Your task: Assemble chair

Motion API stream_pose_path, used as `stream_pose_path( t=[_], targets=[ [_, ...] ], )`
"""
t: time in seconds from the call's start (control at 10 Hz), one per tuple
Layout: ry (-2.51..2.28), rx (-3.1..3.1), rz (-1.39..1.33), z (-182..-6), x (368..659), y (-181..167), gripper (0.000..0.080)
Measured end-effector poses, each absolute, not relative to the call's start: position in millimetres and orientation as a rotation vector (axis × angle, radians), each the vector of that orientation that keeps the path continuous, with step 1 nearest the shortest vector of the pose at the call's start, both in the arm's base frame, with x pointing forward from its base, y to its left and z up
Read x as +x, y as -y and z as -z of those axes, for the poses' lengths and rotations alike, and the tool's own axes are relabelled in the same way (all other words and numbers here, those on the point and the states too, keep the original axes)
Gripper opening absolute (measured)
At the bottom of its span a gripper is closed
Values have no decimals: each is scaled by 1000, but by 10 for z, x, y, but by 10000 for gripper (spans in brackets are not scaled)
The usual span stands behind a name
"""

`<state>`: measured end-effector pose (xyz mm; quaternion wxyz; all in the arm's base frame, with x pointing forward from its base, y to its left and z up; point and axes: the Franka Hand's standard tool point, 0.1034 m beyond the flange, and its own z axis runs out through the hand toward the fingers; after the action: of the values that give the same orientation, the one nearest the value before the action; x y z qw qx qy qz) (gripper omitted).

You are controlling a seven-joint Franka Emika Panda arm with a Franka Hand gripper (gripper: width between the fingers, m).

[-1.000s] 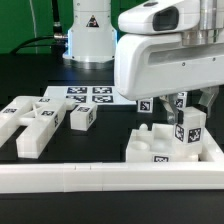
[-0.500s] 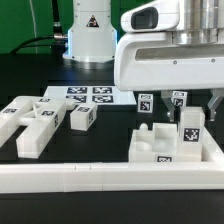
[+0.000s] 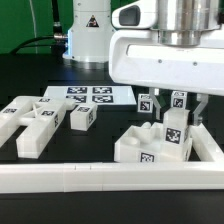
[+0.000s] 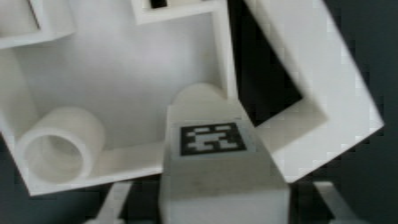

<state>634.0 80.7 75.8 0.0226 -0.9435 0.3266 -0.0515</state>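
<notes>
Pincer (image 3: 176,118) and part meet on the exterior view's right side. The pincer is clenched on a glossy white plastic bar (image 3: 176,136), which carries a small black-and-white square tag on the face turned toward the camera. In the wrist view the same bar (image 4: 217,150) runs out from between the two fingers of the pincer (image 4: 217,197), tag uppermost.

The bar stands roughly upright over a tray-like white plastic seat piece (image 3: 140,152). Whether its lower end touches the seat cannot be told. The seat piece lies on the black worktop (image 3: 100,140) just behind a long white L-shaped rail (image 3: 80,178). In the wrist view the seat piece (image 4: 107,80) shows a raised rim and a short hollow round white tube (image 4: 63,150) in one corner.

Several white blocky chair pieces (image 3: 35,125) lie joined in an H shape on the exterior view's left, with a small tagged white block (image 3: 82,117) beside them. The marker board (image 3: 92,95) lies flat behind them.
</notes>
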Motion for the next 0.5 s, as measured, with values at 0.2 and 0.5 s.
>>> stream_pose_path(
  t=[0.2,0.5],
  targets=[
    [-1152,-2874,164,-764,6348,-737,362],
    [-1009,-2916,189,-911,6321,-754,531]
  ],
)
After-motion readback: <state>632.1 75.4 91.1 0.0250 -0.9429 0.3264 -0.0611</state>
